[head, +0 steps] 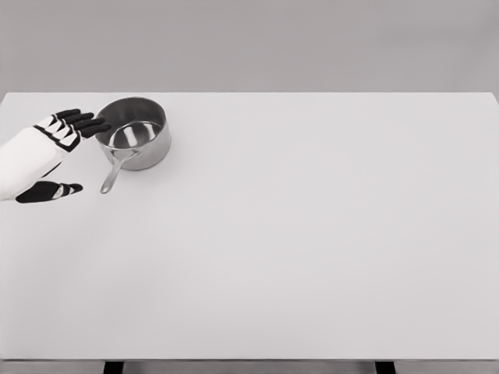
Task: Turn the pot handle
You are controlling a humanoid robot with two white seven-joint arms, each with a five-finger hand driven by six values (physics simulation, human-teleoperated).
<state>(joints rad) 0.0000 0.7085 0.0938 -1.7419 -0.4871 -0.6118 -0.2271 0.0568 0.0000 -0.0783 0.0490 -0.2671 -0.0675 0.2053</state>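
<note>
Presently, the left hand [48,154] sits at the table's [312,234] far-left area, fingers [86,123] spread and holding nothing, their tips at the pot's [134,132] left rim. Pot: shiny steel, upright, empty; its handle [111,176] points toward the near-left.

A broad, pale white rectangular table [312,249] with a smooth matte top is filling almost the whole of the head view, its far edge running straight across the upper part and its near edge lying just above the bottom of the picture. Beneath that near edge two short dark table legs [114,367] are showing, one toward the left and one toward the right. Behind the table a plain grey back wall [257,43] is spanning the top of the view, evenly lit and without any markings.
</note>
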